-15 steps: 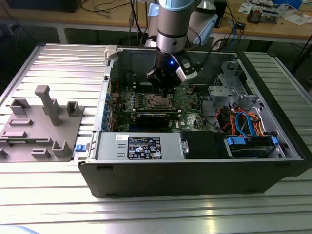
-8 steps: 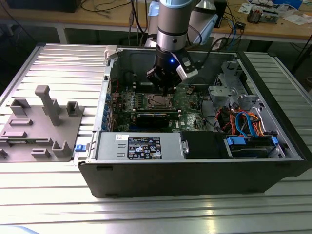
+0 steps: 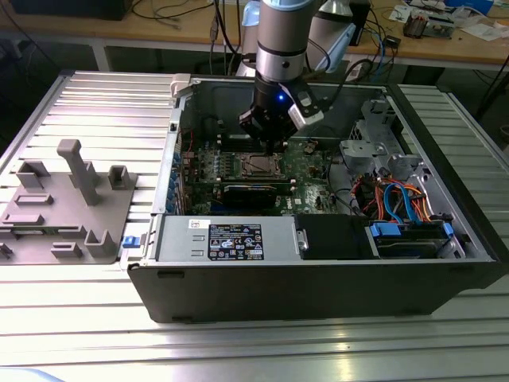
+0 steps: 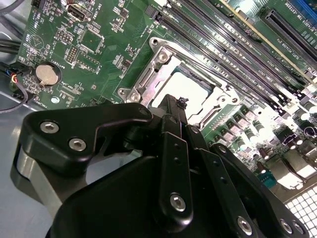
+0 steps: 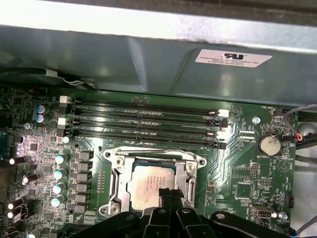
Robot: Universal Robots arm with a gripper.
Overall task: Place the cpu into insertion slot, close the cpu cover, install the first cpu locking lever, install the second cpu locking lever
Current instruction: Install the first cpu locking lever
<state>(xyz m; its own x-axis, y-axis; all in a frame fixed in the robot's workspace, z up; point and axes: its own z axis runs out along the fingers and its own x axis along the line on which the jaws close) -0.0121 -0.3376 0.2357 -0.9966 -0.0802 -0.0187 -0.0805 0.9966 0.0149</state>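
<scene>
My gripper [image 3: 269, 142] hangs inside the open computer case, just above the insertion slot [image 3: 259, 165] on the green motherboard. The cpu [image 5: 147, 181] lies flat in the slot, its silver-grey top showing through the window of the cpu cover [image 5: 117, 171]. The cover lies down flat around the chip. In both wrist views my black fingers are pressed together with nothing between them. Their tips [image 5: 171, 193] sit over the chip's edge. In the second wrist view the gripper [image 4: 175, 102] hides part of the cpu [image 4: 193, 79] and of the cover [image 4: 148, 82].
Long black memory slots [image 5: 148, 124] run beside the socket, and a coin battery [image 5: 270, 145] sits further off. The grey case wall [image 5: 148, 64] rises behind them. A power supply [image 3: 223, 239] and a drive cage with coloured cables [image 3: 398, 199] fill the case front. A grey fixture [image 3: 71, 199] stands outside.
</scene>
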